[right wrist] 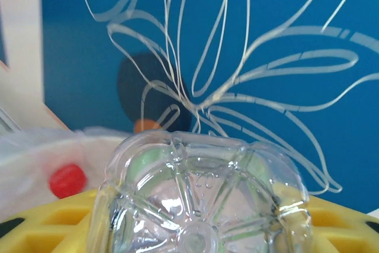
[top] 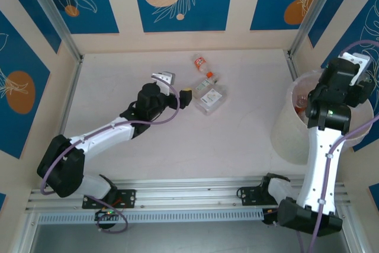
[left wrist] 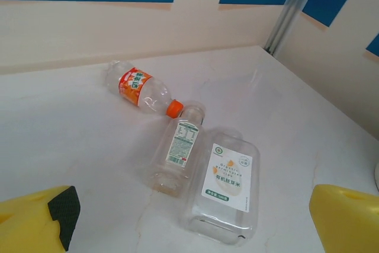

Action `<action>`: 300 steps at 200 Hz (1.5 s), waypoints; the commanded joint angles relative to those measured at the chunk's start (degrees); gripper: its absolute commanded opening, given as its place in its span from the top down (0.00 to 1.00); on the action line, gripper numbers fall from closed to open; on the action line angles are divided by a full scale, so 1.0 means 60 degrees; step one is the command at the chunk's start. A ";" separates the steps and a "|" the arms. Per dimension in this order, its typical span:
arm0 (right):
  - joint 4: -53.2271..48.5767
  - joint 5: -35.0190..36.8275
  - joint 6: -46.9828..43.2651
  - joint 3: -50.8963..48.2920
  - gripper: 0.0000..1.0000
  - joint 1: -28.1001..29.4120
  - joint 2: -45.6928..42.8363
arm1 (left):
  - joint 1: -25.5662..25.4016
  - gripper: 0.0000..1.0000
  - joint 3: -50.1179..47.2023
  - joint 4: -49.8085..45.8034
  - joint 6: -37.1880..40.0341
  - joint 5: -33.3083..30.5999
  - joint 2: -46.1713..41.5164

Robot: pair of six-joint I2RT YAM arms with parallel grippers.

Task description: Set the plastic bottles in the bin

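Clear plastic bottle (right wrist: 201, 188) sat clamped in the right gripper (right wrist: 201, 232) over the right-hand bin (top: 283, 128), plain in its wrist view, while the left gripper (left wrist: 189, 226) gaped before three bottles (left wrist: 177, 149) on the table (left wrist: 65, 140).

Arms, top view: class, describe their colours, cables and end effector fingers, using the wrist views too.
The left arm and right arm have white links, black joint housings and black bases. A purple cable runs along each. The right arm carries a small green light. The left end effector has yellow plastic fingers, one with a black pad.
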 commanded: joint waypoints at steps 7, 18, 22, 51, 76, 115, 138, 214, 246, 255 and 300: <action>-0.0222 -0.0430 0.0622 -0.0277 0.48 -0.0680 0.0024 | 0.0174 0.00 0.0286 0.0019 -0.0532 -0.0066 0.0095; -0.0525 -0.0551 0.0737 -0.0335 0.45 -0.0743 0.0275 | 0.0192 0.00 0.0296 -0.0020 -0.0609 -0.0079 0.0095; -0.0644 -0.0508 0.0747 -0.0362 0.44 -0.0763 0.0402 | 0.0201 0.00 0.0296 -0.0020 -0.0633 -0.0094 0.0082; -0.1056 -0.0811 0.0632 -0.0448 0.27 -0.0998 0.1407 | 0.0211 0.00 0.0224 0.0009 -0.0861 -0.0156 0.0038; -0.2114 -0.0546 0.1265 0.0467 0.07 -0.0787 0.2279 | 0.0233 0.00 0.0200 -0.0078 -0.0918 -0.0177 -0.0005; -0.2467 -0.0572 0.1495 0.1332 0.02 0.0318 0.2195 | 0.0296 0.00 0.0193 -0.0310 -0.0888 -0.0339 -0.0023; -0.2466 -0.1389 0.1811 0.1361 0.01 0.0594 0.1901 | 0.0349 0.00 0.0207 -0.0369 -0.0962 -0.0290 0.0051; -0.2524 -0.4400 0.2817 0.0214 0.00 -0.0078 0.1873 | 0.0444 0.00 0.0252 -0.0545 -0.1046 -0.0029 0.0179; -0.3118 -0.5644 0.3144 0.0207 0.00 -0.0266 0.1923 | 0.0466 0.00 0.0360 -0.0734 -0.1063 0.0176 0.0297; -0.3428 -0.6314 0.3258 0.0339 0.01 -0.0400 0.1981 | 0.0459 0.00 0.0383 -0.0745 -0.1079 0.0244 0.0326; -0.3579 -0.7293 0.3759 0.1001 0.01 -0.0336 0.1015 | 0.0464 0.00 0.0539 -0.0902 -0.1038 0.0449 0.0390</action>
